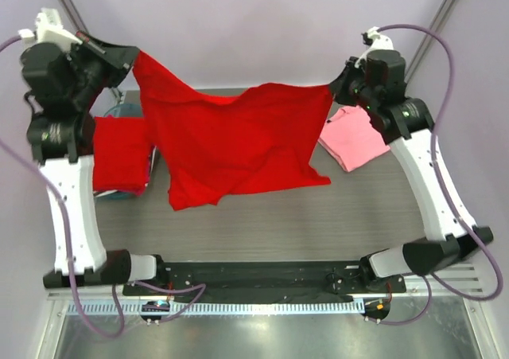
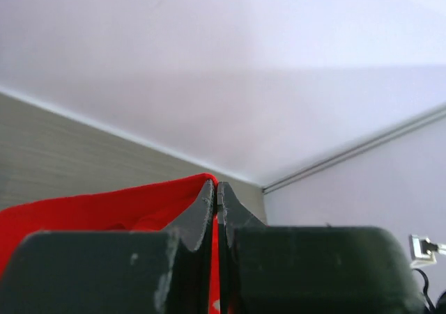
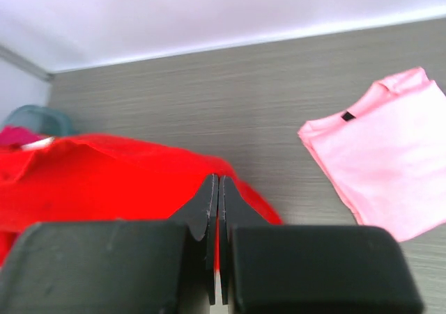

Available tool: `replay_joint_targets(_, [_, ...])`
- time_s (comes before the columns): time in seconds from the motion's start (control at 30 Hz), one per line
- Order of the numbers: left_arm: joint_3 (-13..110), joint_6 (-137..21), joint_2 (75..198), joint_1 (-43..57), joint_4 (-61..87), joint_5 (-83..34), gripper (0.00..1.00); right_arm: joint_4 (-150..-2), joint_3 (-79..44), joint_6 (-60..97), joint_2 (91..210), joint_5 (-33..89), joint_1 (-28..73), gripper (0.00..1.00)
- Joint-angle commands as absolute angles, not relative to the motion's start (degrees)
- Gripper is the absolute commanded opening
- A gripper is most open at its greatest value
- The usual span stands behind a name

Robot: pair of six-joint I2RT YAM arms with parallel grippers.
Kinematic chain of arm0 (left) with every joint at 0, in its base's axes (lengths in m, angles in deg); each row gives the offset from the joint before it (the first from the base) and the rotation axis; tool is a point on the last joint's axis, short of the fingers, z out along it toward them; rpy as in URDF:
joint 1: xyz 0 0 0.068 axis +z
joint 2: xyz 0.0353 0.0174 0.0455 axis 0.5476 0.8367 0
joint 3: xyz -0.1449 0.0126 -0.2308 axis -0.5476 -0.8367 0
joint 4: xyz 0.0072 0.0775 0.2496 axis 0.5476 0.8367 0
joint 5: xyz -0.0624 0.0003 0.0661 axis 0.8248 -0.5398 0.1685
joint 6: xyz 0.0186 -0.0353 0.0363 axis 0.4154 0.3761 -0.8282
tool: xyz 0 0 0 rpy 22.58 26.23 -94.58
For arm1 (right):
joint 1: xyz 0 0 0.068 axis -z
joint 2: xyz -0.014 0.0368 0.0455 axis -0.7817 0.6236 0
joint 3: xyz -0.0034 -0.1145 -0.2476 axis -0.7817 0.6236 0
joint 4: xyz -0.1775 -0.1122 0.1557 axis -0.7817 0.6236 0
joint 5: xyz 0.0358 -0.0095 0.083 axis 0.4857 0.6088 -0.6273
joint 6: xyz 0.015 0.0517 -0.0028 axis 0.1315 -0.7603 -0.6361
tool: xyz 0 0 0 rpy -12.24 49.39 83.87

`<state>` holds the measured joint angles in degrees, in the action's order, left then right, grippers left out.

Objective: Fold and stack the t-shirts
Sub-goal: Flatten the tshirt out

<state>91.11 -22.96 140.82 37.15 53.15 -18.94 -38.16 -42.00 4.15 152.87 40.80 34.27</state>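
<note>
Both your left gripper (image 1: pixel 131 58) and right gripper (image 1: pixel 335 89) are clamped on the red t-shirt (image 1: pixel 231 136), stretching it above the table (image 1: pixel 318 216), likely to lay it flat.

The top external camera sat high above and behind the arm bases. It looked down and forward over the red t-shirt (image 1: pixel 231 144), far enough back to take in both arms and the whole table (image 1: pixel 262 232).

The left wrist camera rode just behind the left gripper (image 2: pixel 217 189). It was pressed close to the red t-shirt's edge and faced up past it toward the wall.

The right wrist camera sat just behind the right gripper (image 3: pixel 219 185), equally close. It faced down across the red t-shirt to the tabletop beyond.

The top and right wrist views shared the pink t-shirt (image 3: pixel 387 168) lying beside the red t-shirt. All three views shared the red t-shirt itself.
</note>
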Motion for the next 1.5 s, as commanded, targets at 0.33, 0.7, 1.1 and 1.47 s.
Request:
replay_joint_targets(0.33, [98.43,-19.83,111.78,37.16,53.60,-27.55,0.00,-36.45,-38.17,6.94,117.52,28.15,34.02,0.01])
replay_joint_targets(0.7, [99.91,-12.80,118.68,37.25,42.33,-27.04,0.01,-42.43,-39.67,8.71,110.29,37.41,34.02,0.01])
replay_joint_targets(1.1, [85.57,-10.07,146.36,35.93,34.86,-14.12,0.00,-48.22,-23.56,6.42,133.49,47.45,34.10,0.01])
replay_joint_targets(1.47, [119.97,-2.34,161.26,36.11,25.23,-13.76,0.01,-44.98,-54.59,8.18,149.93,47.46,36.12,0.01])
